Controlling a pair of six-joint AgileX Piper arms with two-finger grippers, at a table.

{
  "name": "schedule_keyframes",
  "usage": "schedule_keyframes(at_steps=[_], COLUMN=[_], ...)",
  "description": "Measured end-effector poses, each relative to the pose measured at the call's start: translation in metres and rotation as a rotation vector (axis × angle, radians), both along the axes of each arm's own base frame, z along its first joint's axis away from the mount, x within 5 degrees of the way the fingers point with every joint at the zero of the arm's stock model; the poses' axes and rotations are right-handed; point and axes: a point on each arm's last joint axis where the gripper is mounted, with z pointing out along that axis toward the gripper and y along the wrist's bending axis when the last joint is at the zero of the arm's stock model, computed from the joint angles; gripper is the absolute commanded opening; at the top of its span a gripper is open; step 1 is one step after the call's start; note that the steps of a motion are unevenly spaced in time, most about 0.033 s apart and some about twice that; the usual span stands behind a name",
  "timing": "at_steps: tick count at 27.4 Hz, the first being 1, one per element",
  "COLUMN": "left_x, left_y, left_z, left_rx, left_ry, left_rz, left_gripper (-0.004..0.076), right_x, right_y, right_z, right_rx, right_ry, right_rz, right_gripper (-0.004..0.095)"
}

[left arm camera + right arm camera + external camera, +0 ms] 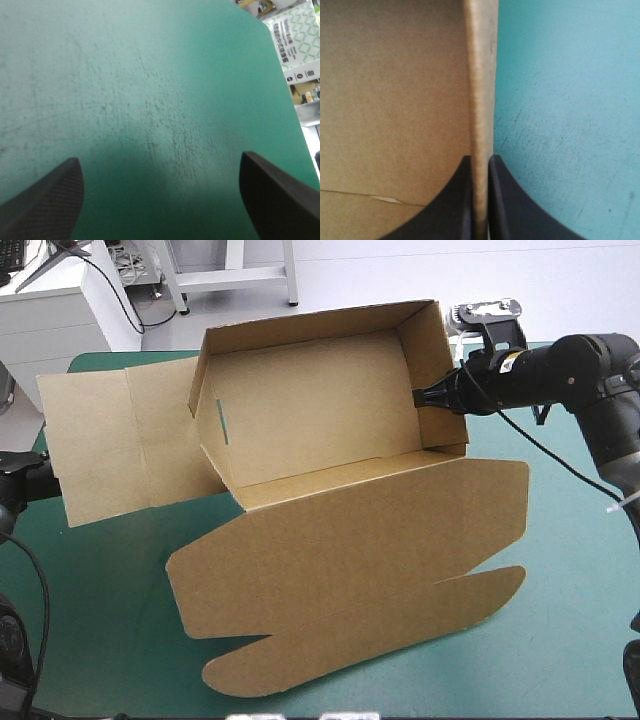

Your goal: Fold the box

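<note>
Brown box (330, 430) sits mid tabletop (570, 620), half built, I judge: walls up, left end panel (95, 440) and lid (350, 570) flat. My right pincer (480, 160) pinches its right wall (481, 75); my left pincer (160, 156) hangs spread over bare tabletop.

Box (330, 430) on the worktop (570, 640), its lid (350, 570) flat before it; right jaws grip its right wall.

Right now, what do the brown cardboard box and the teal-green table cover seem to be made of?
The brown box: paperboard, probably corrugated, matte. It holds sharp creases and shows a thick edge where the right gripper pinches its wall. The teal-green cover: a matte mat, maybe rubber or vinyl, with fine scuffs and scratches and a faint sheen.
</note>
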Motion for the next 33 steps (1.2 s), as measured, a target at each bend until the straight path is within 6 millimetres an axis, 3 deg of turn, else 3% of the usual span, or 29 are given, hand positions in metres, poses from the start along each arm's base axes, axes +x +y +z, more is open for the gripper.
schedule_keyframes(at_steps=[13,22,27,33], left_x=[0.004,0.006,0.008,0.004], left_y=[-0.015,-0.043,-0.045,-0.049], left_z=[0.02,0.023,0.028,0.047], left_rx=[-0.103,-0.137,-0.136,-0.154], left_ry=[-0.249,-0.265,-0.275,-0.32], left_rz=[-0.105,-0.181,-0.187,-0.182], left_gripper=[0.06,0.06,0.06,0.06], right_x=[0.036,0.038,0.039,0.039], right_y=[0.007,0.003,0.001,-0.003], right_z=[-0.03,-0.031,-0.032,-0.033], right_rx=[0.008,-0.022,-0.041,-0.074], right_ry=[0.055,0.046,0.046,0.044], right_rz=[-0.044,-0.076,-0.098,-0.125], right_gripper=[0.0,0.0,0.0,0.0])
